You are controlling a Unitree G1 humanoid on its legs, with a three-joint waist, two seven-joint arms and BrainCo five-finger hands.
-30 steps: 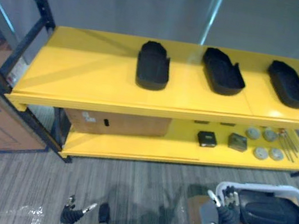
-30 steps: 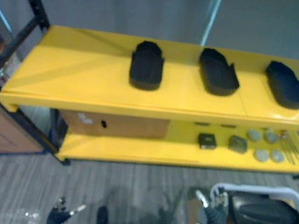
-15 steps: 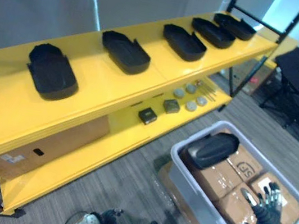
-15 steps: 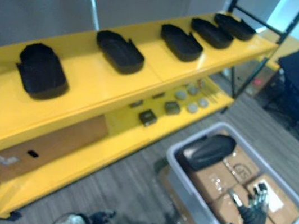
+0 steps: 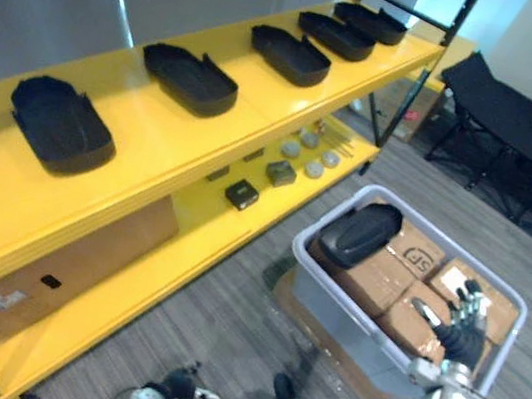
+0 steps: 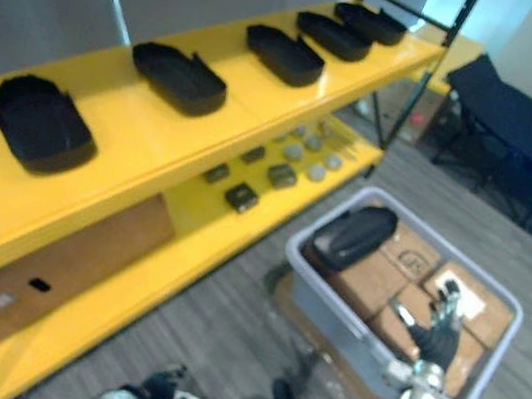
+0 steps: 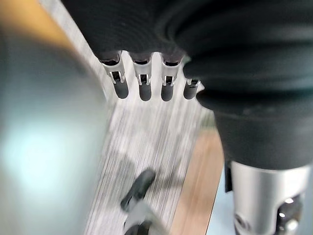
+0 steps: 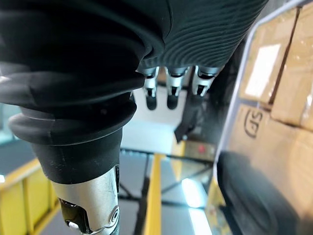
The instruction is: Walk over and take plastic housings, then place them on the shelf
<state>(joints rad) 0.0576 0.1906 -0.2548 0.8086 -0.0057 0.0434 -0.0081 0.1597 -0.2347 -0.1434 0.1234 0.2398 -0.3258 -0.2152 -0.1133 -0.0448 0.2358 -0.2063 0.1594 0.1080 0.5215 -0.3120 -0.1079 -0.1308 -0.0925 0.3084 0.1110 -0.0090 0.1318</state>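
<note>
So, nearest the robot, the left hand hangs low over the grey striped floor. Its wrist view shows the fingers hanging relaxed and straight, holding nothing. The right hand is raised over the near corner of the pale plastic bin, fingers spread wide and empty, well apart from the housing.

The bin is packed with cardboard boxes. One plastic housing lies on top of them at the shelf-side end. It's matte black, oblong and rounded, domed side up.

The right wrist view gets what the head views don't: the bin's rim from close up, the box tops, and a dark rounded bulk that's probably that housing, can't say for sure.

Left of the bin stands the yellow shelf. The lower board has a brown carton, a small black box, a grey block and some round discs.

The top board carries five more housings in a row, the closest one lying open side up like a shallow tray with one end notched. Beyond the shelf's far end sits a black cot.
</note>
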